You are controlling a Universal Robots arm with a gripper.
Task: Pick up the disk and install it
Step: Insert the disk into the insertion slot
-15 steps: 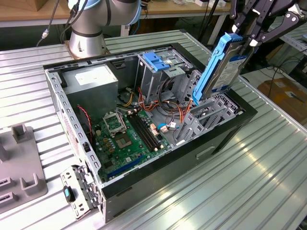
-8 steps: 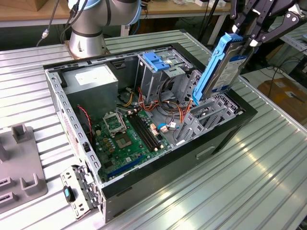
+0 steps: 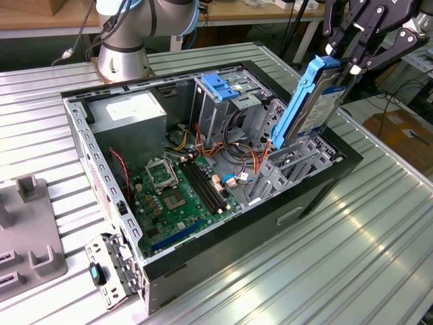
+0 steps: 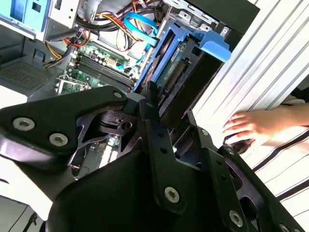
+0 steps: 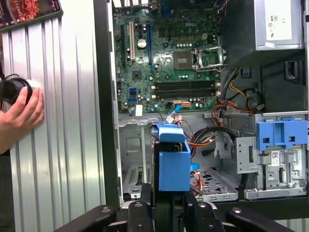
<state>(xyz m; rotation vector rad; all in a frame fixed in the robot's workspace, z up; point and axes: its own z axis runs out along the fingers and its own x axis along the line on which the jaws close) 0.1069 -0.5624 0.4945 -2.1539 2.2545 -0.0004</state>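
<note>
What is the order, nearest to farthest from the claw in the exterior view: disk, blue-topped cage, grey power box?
1. The disk, held in the gripper, exterior view's right.
2. The blue-topped cage, in the middle.
3. The grey power box, exterior view's left.

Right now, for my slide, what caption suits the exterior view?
The gripper holds the disk tilted, lower end down, over the open computer case.

Silver-grey arm (image 3: 123, 42) with blue trim, black screw-studded tool (image 3: 344, 61).
</note>
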